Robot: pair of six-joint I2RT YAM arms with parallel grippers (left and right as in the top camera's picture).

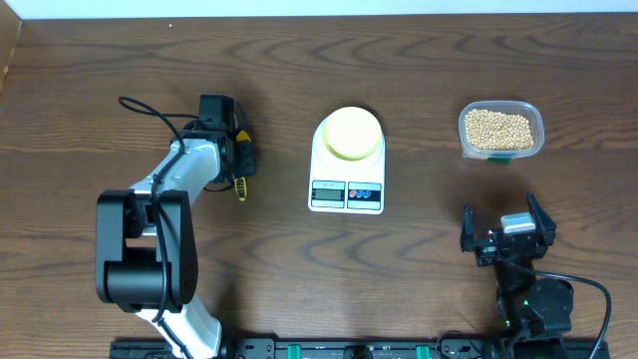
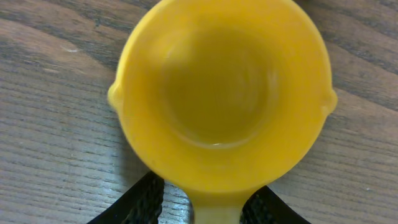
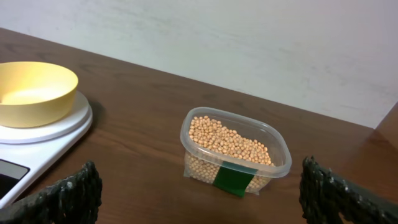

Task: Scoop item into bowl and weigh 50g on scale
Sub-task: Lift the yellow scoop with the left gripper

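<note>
The tan beans [image 1: 499, 126] fill a clear plastic tub at the back right, also in the right wrist view [image 3: 229, 141]. The pale-yellow bowl [image 1: 354, 133] stands empty on the white scale [image 1: 346, 191]; both show at the left of the right wrist view, bowl [image 3: 32, 90] and scale [image 3: 43, 134]. A yellow scoop [image 2: 221, 93] lies on the table, empty. My left gripper [image 2: 208, 202] straddles its handle, open, with a strip of table showing beside the left finger. In the overhead view my left gripper [image 1: 235, 157] hides the cup. My right gripper [image 1: 506, 231] is open and empty, well short of the tub.
The clear tub [image 1: 501, 152] has a green label on its front side [image 3: 231, 179]. A pale wall [image 3: 249, 43] runs behind the table's far edge. A black cable [image 1: 150, 108] loops by the left arm.
</note>
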